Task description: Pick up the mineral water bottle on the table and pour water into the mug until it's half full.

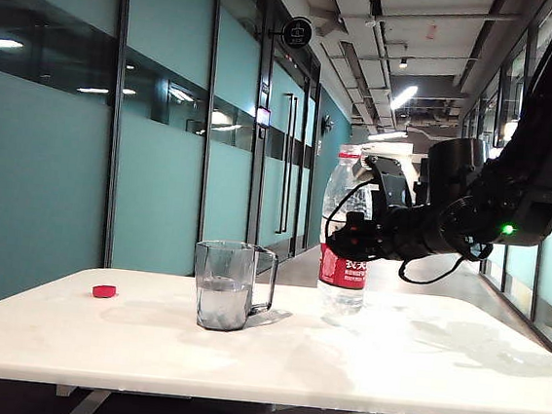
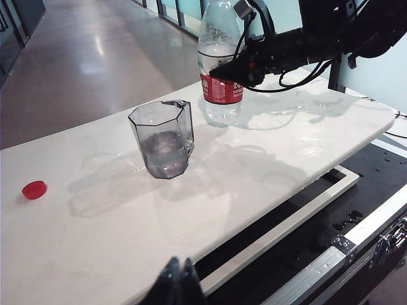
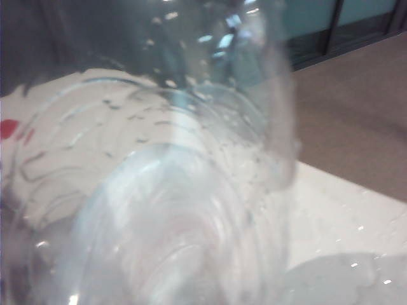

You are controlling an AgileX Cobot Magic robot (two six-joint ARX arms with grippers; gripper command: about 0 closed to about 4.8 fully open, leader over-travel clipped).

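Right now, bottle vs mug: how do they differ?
The mineral water bottle is taller than the mug. The bottle has a red label; the mug is plain smoky grey with a handle. The right gripper clamps the bottle; the mug stands free. Both are upright, transparent and hold water.

Right claw grips upright mineral water bottle

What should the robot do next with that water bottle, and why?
Probably open the right claw and back off. The mineral water bottle stands upright on the table, and the mug already looks about half full. The left claw waits shut at the table's near edge.
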